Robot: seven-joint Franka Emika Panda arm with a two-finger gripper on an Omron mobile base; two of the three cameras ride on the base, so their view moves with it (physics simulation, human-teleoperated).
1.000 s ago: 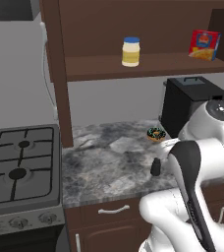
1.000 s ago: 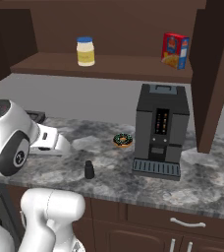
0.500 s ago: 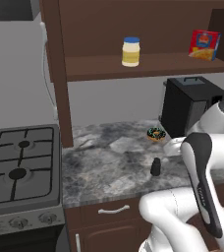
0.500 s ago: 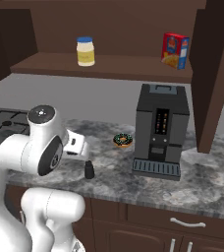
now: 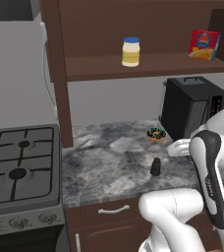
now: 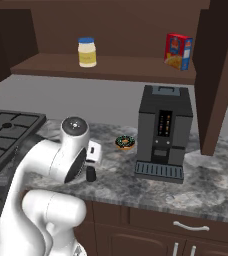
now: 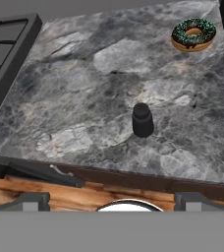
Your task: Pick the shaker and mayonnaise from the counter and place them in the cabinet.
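Note:
The black shaker (image 5: 155,167) (image 6: 91,174) stands upright on the mottled grey counter (image 5: 109,162), near its front edge. In the hand view the shaker (image 7: 143,119) is a little right of centre, ahead of my gripper (image 7: 114,199). The fingertips (image 7: 31,199) stand wide apart with nothing between them, so the gripper is open. From the right base view, my hand hovers above and in front of the shaker. The mayonnaise (image 5: 130,51) (image 6: 87,52), a cream jar with a blue lid, stands on the cabinet shelf (image 5: 182,64).
A sprinkled chocolate donut (image 5: 156,133) (image 7: 193,34) lies behind the shaker. A black coffee machine (image 5: 192,108) (image 6: 163,132) stands to the right of it. The red-and-yellow box (image 5: 205,44) sits on the shelf's right end. A gas stove (image 5: 15,167) borders the counter's left.
My arm has swung and folded, bringing the hand down over the counter close to the shaker. The shaker, the jar and the donut have not moved.

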